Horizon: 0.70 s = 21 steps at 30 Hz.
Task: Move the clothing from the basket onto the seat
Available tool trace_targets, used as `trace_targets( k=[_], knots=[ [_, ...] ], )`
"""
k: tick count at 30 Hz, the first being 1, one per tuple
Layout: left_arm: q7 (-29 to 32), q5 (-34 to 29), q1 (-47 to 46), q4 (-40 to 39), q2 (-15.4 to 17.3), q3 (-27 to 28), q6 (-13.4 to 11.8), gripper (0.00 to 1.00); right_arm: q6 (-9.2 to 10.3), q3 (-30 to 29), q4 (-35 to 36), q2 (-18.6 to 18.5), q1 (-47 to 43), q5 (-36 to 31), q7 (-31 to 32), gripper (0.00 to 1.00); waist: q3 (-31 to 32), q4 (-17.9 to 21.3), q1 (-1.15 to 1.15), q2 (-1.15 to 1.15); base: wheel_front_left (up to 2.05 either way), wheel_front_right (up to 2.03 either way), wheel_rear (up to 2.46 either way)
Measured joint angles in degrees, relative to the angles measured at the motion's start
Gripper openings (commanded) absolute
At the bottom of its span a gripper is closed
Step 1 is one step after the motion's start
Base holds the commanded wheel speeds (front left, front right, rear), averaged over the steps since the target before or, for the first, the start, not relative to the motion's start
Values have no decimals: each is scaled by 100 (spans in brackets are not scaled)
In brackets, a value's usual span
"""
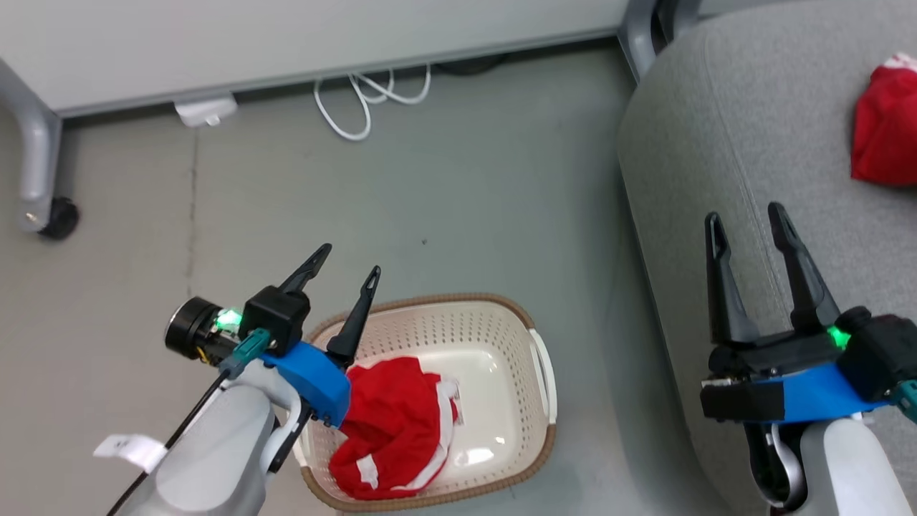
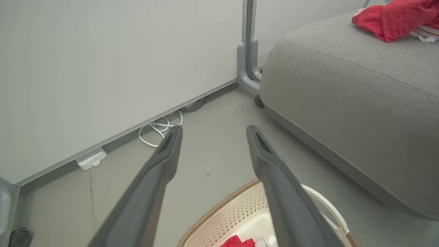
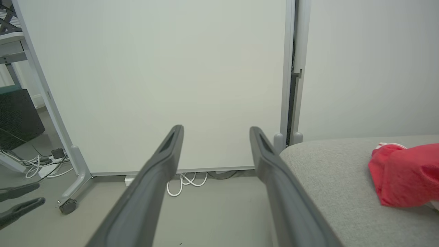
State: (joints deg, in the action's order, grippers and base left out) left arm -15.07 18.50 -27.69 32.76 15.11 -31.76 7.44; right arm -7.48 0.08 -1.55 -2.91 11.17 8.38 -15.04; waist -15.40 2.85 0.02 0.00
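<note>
A cream perforated basket (image 1: pixel 501 337) with a brown rim stands on the floor and holds one red garment (image 1: pixel 397 423) with white trim; the basket's far end (image 2: pixel 236 214) shows low in the left wrist view. My left gripper (image 1: pixel 349 259) hangs open above the basket's left rim, holding nothing. A second red garment (image 1: pixel 885 129) lies on the grey sofa seat (image 1: pixel 723 136), also visible as a red garment (image 2: pixel 391 17) in the left wrist view and a red garment (image 3: pixel 404 175) in the right wrist view. My right gripper (image 1: pixel 745 218) is open and empty over the seat's front edge.
A white partition on grey wheeled legs (image 1: pixel 39 165) runs along the back. White cable loops (image 1: pixel 369 97) and a white power block (image 1: pixel 204 111) lie at its foot. Bare grey floor (image 1: pixel 466 215) stretches between basket, partition and sofa.
</note>
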Motion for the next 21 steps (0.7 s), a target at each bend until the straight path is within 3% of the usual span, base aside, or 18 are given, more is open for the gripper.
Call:
trace_targets(
  k=[8,14,21],
  knots=[
    [74,487,-960,1133,215,-1622,0,100,0,54,131,0,425,-47,0,100,-849,270,0,0,0,0,0],
    [505,938,-1675,1800,254,-3000,0,100,0,96,267,0,783,-80,-1,100,-1538,438,0,0,0,0,0],
    [975,1236,-2140,2161,293,-4006,0,100,0,208,397,1,1087,-77,0,100,-2190,578,-1,0,0,0,0]
  ],
)
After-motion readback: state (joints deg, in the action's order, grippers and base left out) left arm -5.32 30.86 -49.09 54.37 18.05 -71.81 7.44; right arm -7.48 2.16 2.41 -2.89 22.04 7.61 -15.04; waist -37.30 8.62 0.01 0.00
